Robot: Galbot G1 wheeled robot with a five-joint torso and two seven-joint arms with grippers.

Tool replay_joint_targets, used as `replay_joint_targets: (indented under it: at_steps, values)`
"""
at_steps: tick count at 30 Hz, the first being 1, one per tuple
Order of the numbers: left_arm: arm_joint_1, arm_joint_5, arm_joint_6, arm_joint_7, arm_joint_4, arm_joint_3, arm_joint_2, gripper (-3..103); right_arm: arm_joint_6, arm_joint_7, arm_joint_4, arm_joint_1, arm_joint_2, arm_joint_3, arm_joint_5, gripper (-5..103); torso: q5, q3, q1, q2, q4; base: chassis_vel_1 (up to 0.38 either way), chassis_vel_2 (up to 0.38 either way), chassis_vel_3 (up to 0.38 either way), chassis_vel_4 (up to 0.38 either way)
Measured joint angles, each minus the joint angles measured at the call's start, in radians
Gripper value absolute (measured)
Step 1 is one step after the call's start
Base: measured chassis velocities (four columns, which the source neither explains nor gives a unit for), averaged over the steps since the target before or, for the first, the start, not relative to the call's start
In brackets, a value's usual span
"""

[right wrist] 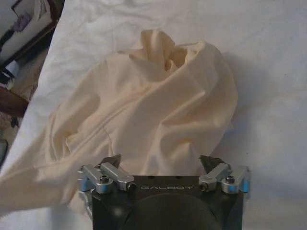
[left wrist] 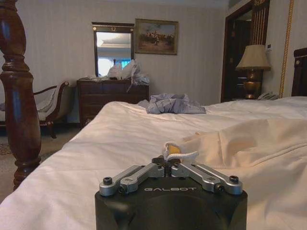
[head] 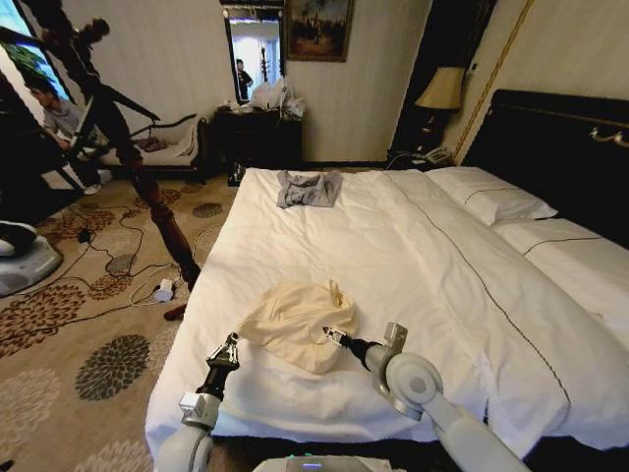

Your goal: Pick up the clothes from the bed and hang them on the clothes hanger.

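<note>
The left hand (head: pixel 233 341) sits low over the near corner of the bed (head: pixel 413 246), its fingers (left wrist: pixel 169 162) pinched together on a fold at the edge of the shirt (head: pixel 295 320). From there the cream cloth spreads away from that hand in a loose crumpled heap on the white sheet. The right hand (head: pixel 334 335) is just across the heap, right at the shirt's other edge, with its fingers (right wrist: pixel 111 160) spread apart and the fabric lying between them; whether they touch the cloth is hard to say from here. Well beyond both hands, near the far end of the bed, lies a small grey garment (head: pixel 309 188). A dark wooden post (head: pixel 147 197) leans beside the bed, out past the left hand.
</note>
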State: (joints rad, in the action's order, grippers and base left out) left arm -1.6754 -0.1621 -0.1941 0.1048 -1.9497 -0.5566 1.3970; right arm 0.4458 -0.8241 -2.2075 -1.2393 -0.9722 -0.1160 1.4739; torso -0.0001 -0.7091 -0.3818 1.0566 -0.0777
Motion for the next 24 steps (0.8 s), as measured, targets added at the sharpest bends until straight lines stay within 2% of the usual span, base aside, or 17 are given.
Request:
replay_joint_targets:
  at_steps: [3, 5, 6, 10, 12, 15, 16, 17, 20, 23, 24]
  values:
    - [0.000, -0.002, -0.001, 0.000, 0.000, -0.001, -0.001, 1, 0.007, 0.000, 0.002, -0.006, 0.000, 0.006, -0.017, 89, 0.0000, 0.000, 0.000, 0.000, 0.0000, 0.000, 0.000, 0.000, 0.000]
    - [-0.001, -0.003, -0.004, 0.000, 0.001, -0.002, -0.001, 1, 0.010, 0.002, 0.004, -0.009, -0.003, 0.008, -0.025, 78, 0.0000, 0.000, 0.000, 0.000, 0.0000, 0.000, 0.000, 0.000, 0.000]
    - [-0.001, -0.003, -0.004, 0.000, 0.001, -0.002, -0.001, 1, 0.010, 0.002, 0.004, -0.009, -0.003, 0.008, -0.025, 78, 0.0000, 0.000, 0.000, 0.000, 0.0000, 0.000, 0.000, 0.000, 0.000]
    - [0.000, -0.003, -0.005, 0.000, 0.004, -0.002, 0.000, 1, -0.001, 0.037, 0.011, -0.010, -0.005, 0.009, -0.050, 56, 0.0000, 0.000, 0.000, 0.000, 0.0000, 0.000, 0.000, 0.000, 0.000]
    - [0.001, -0.003, -0.005, 0.000, 0.005, -0.001, 0.002, 1, -0.004, 0.044, 0.013, -0.010, -0.005, 0.009, -0.055, 56, 0.0000, 0.000, 0.000, 0.000, 0.0000, 0.000, 0.000, 0.000, 0.000]
    - [0.004, -0.001, -0.005, -0.001, 0.007, 0.002, 0.006, 1, -0.007, 0.069, 0.012, -0.017, -0.001, 0.008, -0.070, 39, 0.0001, 0.000, 0.000, 0.000, 0.0000, 0.000, 0.000, 0.000, 0.000]
    - [0.004, -0.001, -0.005, -0.001, 0.007, 0.002, 0.006, 1, -0.007, 0.069, 0.012, -0.017, -0.001, 0.008, -0.070, 39, 0.0001, 0.000, 0.000, 0.000, 0.0000, 0.000, 0.000, 0.000, 0.000]
    - [0.005, -0.001, -0.005, -0.001, 0.008, 0.002, 0.007, 1, -0.008, 0.082, 0.011, -0.021, 0.002, 0.008, -0.080, 33, 0.0000, 0.000, 0.000, 0.000, 0.0000, 0.000, 0.000, 0.000, 0.000]
    - [0.006, 0.002, -0.005, -0.001, 0.010, 0.003, 0.009, 1, -0.010, 0.111, 0.007, -0.033, 0.007, 0.008, -0.099, 28, 0.0001, 0.000, 0.000, 0.000, -0.0001, 0.000, 0.000, 0.000, 0.000]
    - [0.004, 0.006, -0.006, -0.001, 0.012, 0.004, 0.015, 1, -0.010, 0.154, -0.004, -0.046, 0.013, 0.008, -0.122, 12, 0.0001, 0.000, 0.000, 0.000, -0.0001, 0.000, 0.000, 0.000, 0.000]
    - [0.004, 0.006, -0.006, -0.001, 0.012, 0.004, 0.015, 1, -0.010, 0.154, -0.004, -0.046, 0.013, 0.008, -0.122, 12, 0.0001, 0.000, 0.000, 0.000, -0.0001, 0.000, 0.000, 0.000, 0.000]
